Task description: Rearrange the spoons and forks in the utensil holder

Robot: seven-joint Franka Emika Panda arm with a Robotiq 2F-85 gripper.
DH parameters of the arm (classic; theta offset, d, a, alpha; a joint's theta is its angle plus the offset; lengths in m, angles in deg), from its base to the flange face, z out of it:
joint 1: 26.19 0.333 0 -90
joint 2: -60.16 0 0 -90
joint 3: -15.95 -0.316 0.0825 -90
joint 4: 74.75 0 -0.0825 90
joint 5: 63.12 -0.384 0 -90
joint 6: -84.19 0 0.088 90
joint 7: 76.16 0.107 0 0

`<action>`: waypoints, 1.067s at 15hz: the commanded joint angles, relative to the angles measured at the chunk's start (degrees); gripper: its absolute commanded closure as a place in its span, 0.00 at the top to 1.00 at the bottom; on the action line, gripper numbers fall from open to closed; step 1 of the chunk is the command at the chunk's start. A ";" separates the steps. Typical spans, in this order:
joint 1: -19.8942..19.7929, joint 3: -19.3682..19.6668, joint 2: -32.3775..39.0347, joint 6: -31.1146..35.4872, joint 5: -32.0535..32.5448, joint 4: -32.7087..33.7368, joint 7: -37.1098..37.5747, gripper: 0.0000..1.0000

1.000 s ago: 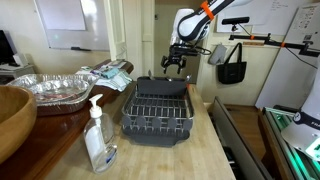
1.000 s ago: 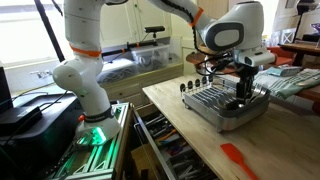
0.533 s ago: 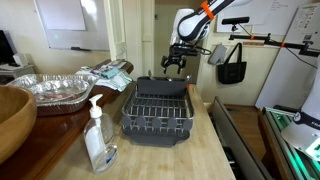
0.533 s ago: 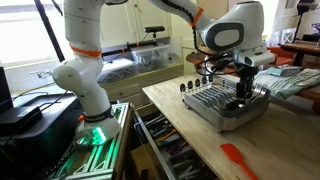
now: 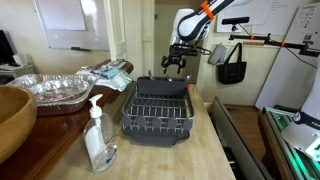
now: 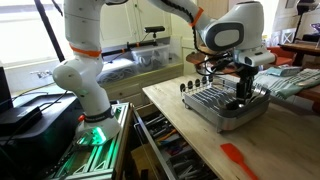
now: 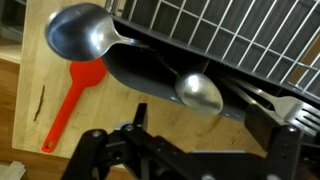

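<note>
Wrist view, claw spread wide and empty, spoon in utensil holder, red spatula beside

Exterior views share dish rack; wrist close above utensil holder.

Foil tray: crinkled, left of frame, behind the bowl.
Wooden bowl: lower left edge, partly cut off.
Pump bottle: upright on the table, lower left.
Red spatula: flat on the table, lower right.
Black bag: hanging, upper right.
</note>
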 commanded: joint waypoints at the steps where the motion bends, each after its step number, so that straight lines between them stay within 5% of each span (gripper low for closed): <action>1: -0.85 0.52 1.33 1.26 0.92 2.23 -3.54 1.00; 11: 0.15 0.22 0.03 -0.03 -0.13 0.12 -0.23 1.00; 16: 3.11 1.19 -1.93 7.82 9.47 -4.79 -3.26 1.00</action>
